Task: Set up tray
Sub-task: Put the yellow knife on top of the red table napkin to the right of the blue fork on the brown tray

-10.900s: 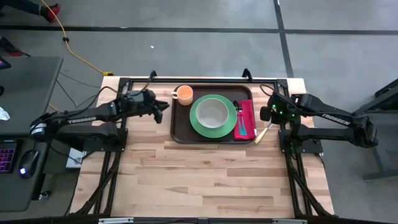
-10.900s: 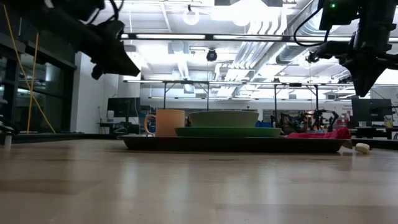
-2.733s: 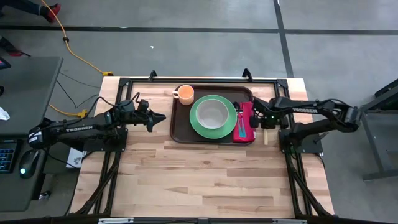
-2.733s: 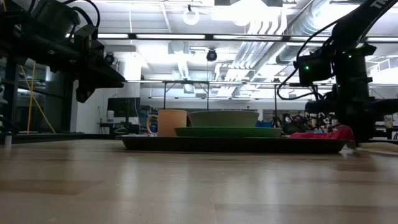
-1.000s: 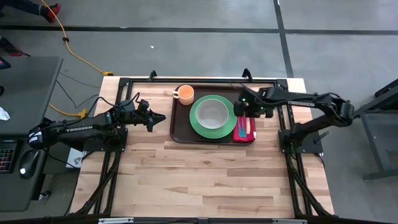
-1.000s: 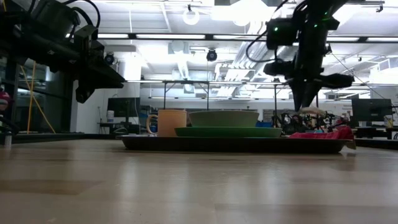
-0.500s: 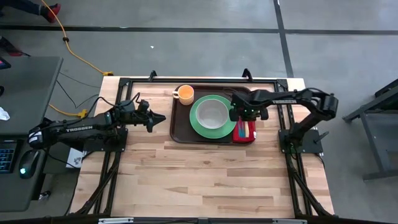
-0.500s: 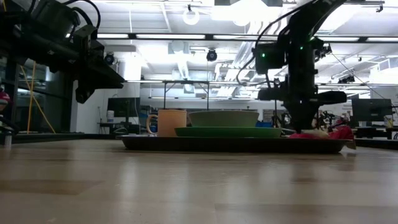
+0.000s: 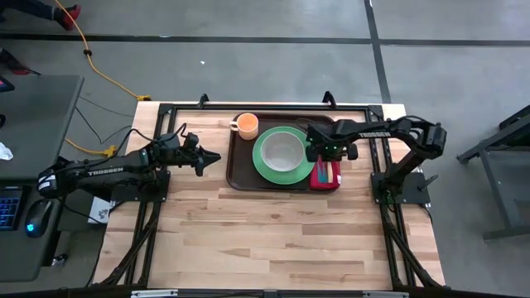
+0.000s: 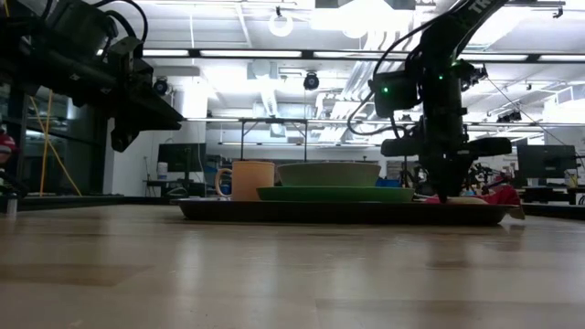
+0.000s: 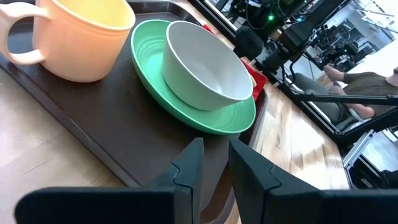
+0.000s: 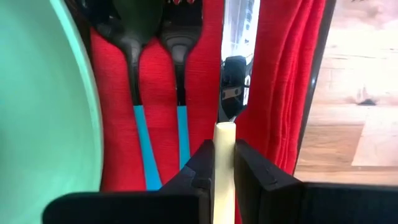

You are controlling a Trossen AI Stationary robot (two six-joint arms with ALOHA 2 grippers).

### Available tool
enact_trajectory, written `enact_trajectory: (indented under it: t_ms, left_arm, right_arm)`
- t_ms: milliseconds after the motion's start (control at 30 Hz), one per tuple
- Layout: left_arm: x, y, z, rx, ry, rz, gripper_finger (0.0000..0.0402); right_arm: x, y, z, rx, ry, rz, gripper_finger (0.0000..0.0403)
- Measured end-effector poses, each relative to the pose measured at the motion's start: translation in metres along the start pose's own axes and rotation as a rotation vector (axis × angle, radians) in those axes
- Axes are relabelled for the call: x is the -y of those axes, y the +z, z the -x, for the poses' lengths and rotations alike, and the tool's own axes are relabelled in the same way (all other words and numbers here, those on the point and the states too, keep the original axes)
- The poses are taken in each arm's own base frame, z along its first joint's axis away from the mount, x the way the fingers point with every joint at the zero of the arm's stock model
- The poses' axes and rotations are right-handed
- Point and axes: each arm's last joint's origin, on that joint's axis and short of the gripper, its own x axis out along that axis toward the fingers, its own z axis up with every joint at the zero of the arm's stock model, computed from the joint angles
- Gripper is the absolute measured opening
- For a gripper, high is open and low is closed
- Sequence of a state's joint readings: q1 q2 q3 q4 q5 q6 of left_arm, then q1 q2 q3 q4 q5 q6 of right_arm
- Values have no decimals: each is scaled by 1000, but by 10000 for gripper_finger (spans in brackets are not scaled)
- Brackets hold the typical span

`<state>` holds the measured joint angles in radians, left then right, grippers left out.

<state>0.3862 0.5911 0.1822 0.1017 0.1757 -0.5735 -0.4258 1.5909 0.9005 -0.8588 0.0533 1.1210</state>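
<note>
Right gripper (image 12: 224, 163) pinched on cream-handled steel knife (image 12: 235, 68), long axis parallel to teal-handled utensils (image 12: 163, 87), directly over red cloth napkin (image 12: 205, 74) at right end of dark brown plastic tray (image 9: 243, 170); left gripper (image 11: 214, 165) part-open, empty.

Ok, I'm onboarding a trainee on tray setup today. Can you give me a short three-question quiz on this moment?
1. True or false: the knife lies on bare wood beside the tray.
2. Which gripper holds the knife? A) left gripper B) right gripper C) neither
3. Fill in: the bowl sits on the green ____.

Key:
1. False. The right gripper holds it over the red napkin, beside the spoon and fork.
2. B. The left gripper hangs off the tray's left edge, holding nothing.
3. plate.
</note>
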Motion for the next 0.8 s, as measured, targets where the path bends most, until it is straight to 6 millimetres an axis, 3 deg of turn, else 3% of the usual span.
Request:
enact_trajectory:
  t_ms: [800]
  left_arm:
    - [0, 0, 0, 0, 0, -11, 106]
  right_arm:
    - [1, 0, 0, 6, -8, -1, 21]
